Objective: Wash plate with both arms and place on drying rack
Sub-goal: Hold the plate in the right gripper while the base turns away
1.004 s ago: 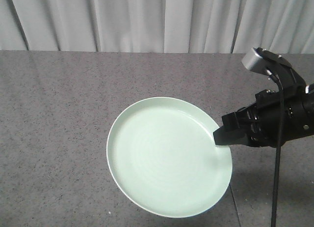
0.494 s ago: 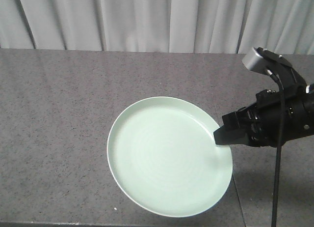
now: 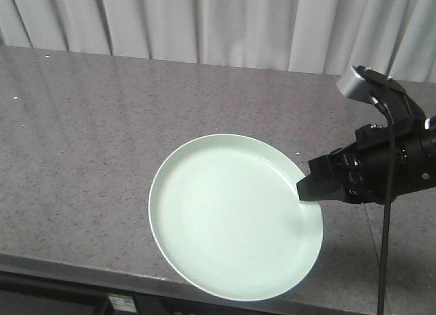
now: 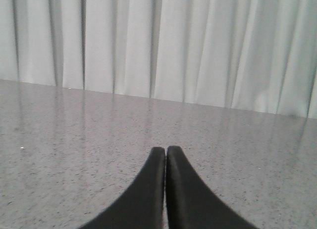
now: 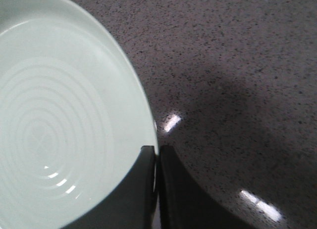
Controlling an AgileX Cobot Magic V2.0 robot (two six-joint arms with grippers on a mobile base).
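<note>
The plate [image 3: 235,216] and the right end effector [image 3: 306,189] occupy the same position in the front-facing view as in the two earlier pictures, while everything behind them has shifted. The far edge of the table [image 3: 88,124] now runs at a slant and sits higher on the left. The curtain [image 3: 238,25] has slid sideways, and the table's near edge has come into view along the bottom. Judged from this, the camera and arms are moving together relative to the table, most likely through a movement of the base, with the grasp unchanged. The right end effector is clamped on the plate's right-hand rim. The right wrist view shows its two dark fingers [image 5: 143,189] nearly together with the rim between them, one over the inner face and one outside it. The plate is clear of the table. Its lower rim overlaps the table's near edge in the front-facing view, so it hangs in the air, held tilted by that single grip. The left end effector [image 4: 165,154] has its fingers pressed together with nothing between them. It points across the bare table toward the curtain. The drying rack is not in view. The task therefore appears to be in a carrying phase: washing has not visibly started and placement is still ahead. A one-sided rim grip calls for slow motion, because the plate could pivot or slip.
</note>
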